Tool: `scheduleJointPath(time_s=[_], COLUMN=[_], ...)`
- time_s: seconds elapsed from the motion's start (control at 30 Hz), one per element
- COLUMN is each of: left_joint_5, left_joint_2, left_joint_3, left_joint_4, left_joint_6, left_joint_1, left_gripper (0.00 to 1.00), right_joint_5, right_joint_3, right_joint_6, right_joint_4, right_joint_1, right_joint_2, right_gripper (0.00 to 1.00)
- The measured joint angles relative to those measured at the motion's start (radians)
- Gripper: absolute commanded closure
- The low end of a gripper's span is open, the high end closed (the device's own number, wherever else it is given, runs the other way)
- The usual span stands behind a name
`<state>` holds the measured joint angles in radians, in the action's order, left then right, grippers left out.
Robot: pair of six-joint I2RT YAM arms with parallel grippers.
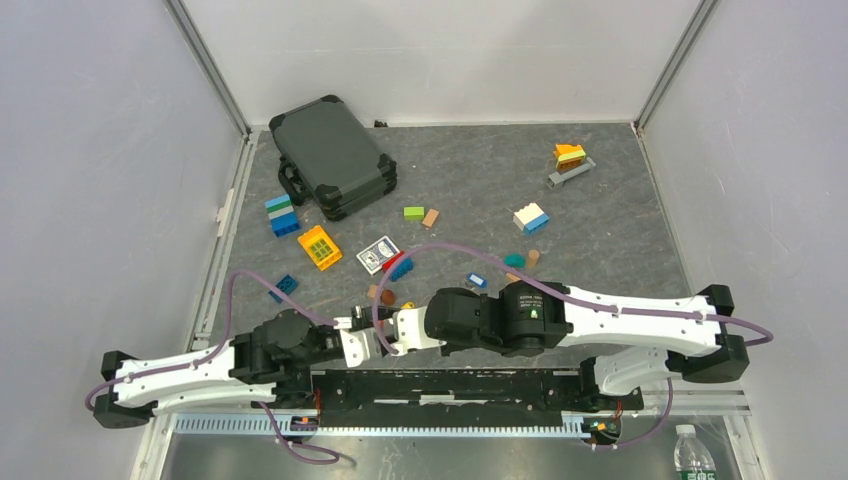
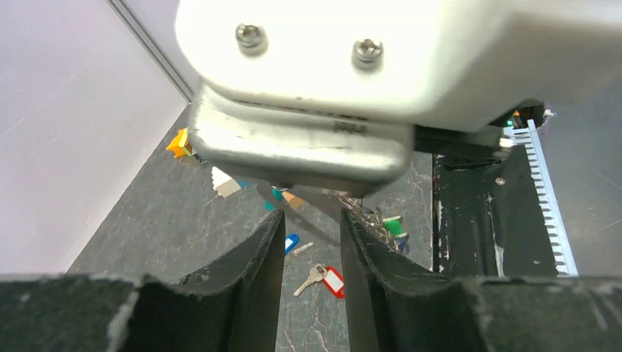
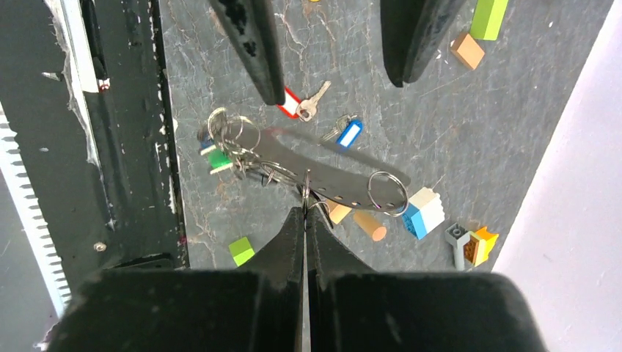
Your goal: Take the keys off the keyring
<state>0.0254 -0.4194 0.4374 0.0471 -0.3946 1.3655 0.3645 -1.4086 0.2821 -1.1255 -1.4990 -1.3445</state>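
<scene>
While the dark marbled counter (image 1: pixel 620 230) spreads beneath them, the right gripper (image 3: pixel 305 209) clamps its black fingers on the thin grey metal keyring (image 3: pixel 323 189), and the left gripper (image 2: pixel 312 220) holds its fingers apart, empty. Small silver keys (image 3: pixel 218 155) bunch at 1 end of the ring; a red-headed key (image 3: pixel 297 108) and a blue-headed key (image 3: pixel 349 133) lie loose on the counter.

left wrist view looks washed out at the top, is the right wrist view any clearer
Left wrist view: the glossy white arm housing overhead is blown out by glare, and the left gripper's near black fingers are soft. Right wrist view: evenly lit and sharp on the thin grey metal keyring and red-tagged silver key.
</scene>
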Motion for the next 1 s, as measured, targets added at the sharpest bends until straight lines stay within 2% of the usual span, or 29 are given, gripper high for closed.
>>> scheduleJointPath(time_s=[0.3, 0.6, 1.0], left_joint_5=[-0.032, -0.067, -0.105], left_joint_2=[0.011, -0.088, -0.128], left_joint_3=[-0.065, -0.078, -0.082], left_joint_4=[0.115, 0.253, 0.28], left_joint_6=[0.0, 0.0, 0.001], left_joint_1=[0.0, 0.0, 0.0], left_gripper=[0.58, 0.58, 0.6], right_joint_5=[-0.07, -0.125, -0.146], right_joint_3=[-0.068, -0.069, -0.069], right_joint_6=[0.003, 0.03, 0.056], right_joint_4=[-0.019, 0.009, 0.036], right_joint_1=[0.016, 0.016, 0.016], right_joint_2=[-0.012, -0.011, -0.005], right_gripper=[1.0, 1.0, 1.0])
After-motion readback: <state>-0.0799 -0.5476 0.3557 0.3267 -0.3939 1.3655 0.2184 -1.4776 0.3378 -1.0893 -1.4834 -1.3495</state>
